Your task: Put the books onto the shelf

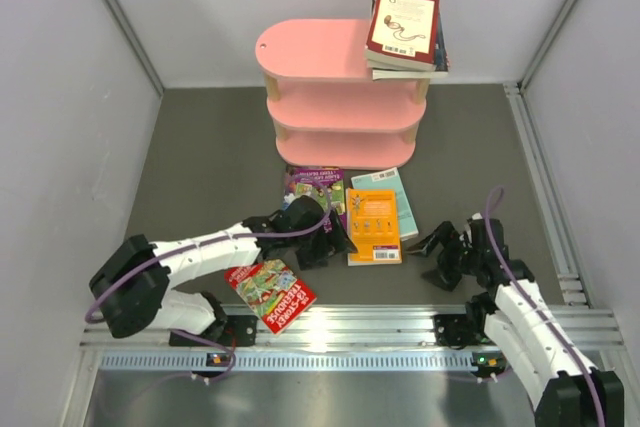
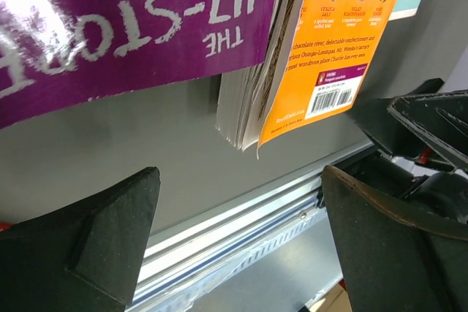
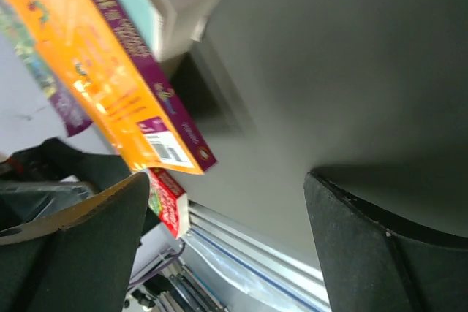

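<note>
The pink shelf (image 1: 330,107) stands at the back, with a small stack of books on its top board; the uppermost is maroon and cream (image 1: 403,25). In front of it a purple-green book (image 1: 313,185), an orange book (image 1: 373,227) and a light teal book (image 1: 395,197) lie flat. A red cartoon book (image 1: 270,294) lies near the front rail. My left gripper (image 1: 338,237) is open and low, just in front of the purple book (image 2: 131,20) and the orange book (image 2: 336,34), holding nothing. To the right of the orange book (image 3: 95,71), my right gripper (image 1: 432,249) is open and empty.
Metal rails (image 1: 400,327) run along the table's near edge, in front of both grippers. Grey walls close in the left, right and back. The shelf's middle and bottom boards show no books. The two grippers face each other across the orange book.
</note>
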You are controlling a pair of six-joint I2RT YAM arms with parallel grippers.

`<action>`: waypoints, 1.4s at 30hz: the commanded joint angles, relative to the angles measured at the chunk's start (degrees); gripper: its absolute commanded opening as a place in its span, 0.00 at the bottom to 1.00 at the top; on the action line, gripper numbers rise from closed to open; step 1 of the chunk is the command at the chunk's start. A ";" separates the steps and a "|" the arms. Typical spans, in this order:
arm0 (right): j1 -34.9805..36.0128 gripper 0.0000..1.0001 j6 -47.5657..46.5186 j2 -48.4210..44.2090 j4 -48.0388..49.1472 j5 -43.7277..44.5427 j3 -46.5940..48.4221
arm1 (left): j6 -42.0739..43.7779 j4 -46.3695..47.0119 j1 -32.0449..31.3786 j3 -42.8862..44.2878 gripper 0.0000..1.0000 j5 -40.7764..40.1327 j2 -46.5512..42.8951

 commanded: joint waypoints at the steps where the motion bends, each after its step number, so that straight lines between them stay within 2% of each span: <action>1: 0.86 0.86 6.19 -0.39 17.58 -5.15 -5.88 | -3.18 9.44 -0.27 -1.73 0.97 1.97 1.66; 7: 2.00 0.82 10.32 -0.65 27.08 -4.28 -11.26 | -7.05 12.53 -0.35 -4.45 0.97 1.63 0.01; 12: 6.30 0.79 12.87 4.87 34.46 -1.39 -12.49 | -9.25 11.30 -0.35 -7.88 0.97 -0.22 -5.09; 14: 7.97 0.74 13.49 9.08 40.78 -0.68 -12.49 | -10.47 10.60 -0.35 -9.55 0.97 -0.66 -7.64; 18: 12.10 0.53 14.46 16.56 49.05 0.29 -11.45 | -11.62 8.76 -0.35 -11.75 0.96 -1.62 -11.77; 19: 12.89 0.44 14.46 18.58 50.03 0.46 -10.83 | -11.62 7.27 -0.35 -12.10 0.96 -1.89 -13.09; 20: 13.51 0.38 13.94 19.12 50.21 1.25 -10.12 | -11.54 6.39 -0.35 -12.10 0.96 -2.24 -13.71; 22: 15.09 0.25 13.41 19.74 49.69 1.87 -7.93 | -11.45 5.33 -0.35 -12.28 0.96 -2.50 -14.94; 24: 15.80 0.18 11.92 18.78 46.27 3.01 -5.64 | -11.36 4.36 -0.35 -12.28 0.96 -2.59 -15.38; 25: 15.89 0.12 11.39 17.29 44.86 3.28 -4.85 | -11.27 4.27 -0.35 -12.28 0.96 -2.68 -15.82; 29: 15.89 0.00 6.48 13.24 36.08 3.98 2.50 | -11.18 4.27 -0.35 -12.63 0.96 -3.12 -15.91; 30: 15.80 0.00 5.16 12.45 29.10 3.98 4.80 | -11.10 4.62 -0.35 -12.72 0.96 -3.03 -15.83; 34: 15.89 0.00 -2.05 8.58 15.28 4.60 17.28 | -10.75 5.49 -0.35 -13.07 0.96 -3.30 -15.65; 38: 15.98 0.00 -6.89 11.29 11.37 0.05 30.36 | -11.18 8.13 -0.35 -14.82 0.96 -2.86 -14.51; 42: 15.98 0.00 -7.07 14.81 11.98 -3.57 38.82 | -11.10 9.80 -0.35 -14.74 0.95 -2.51 -12.93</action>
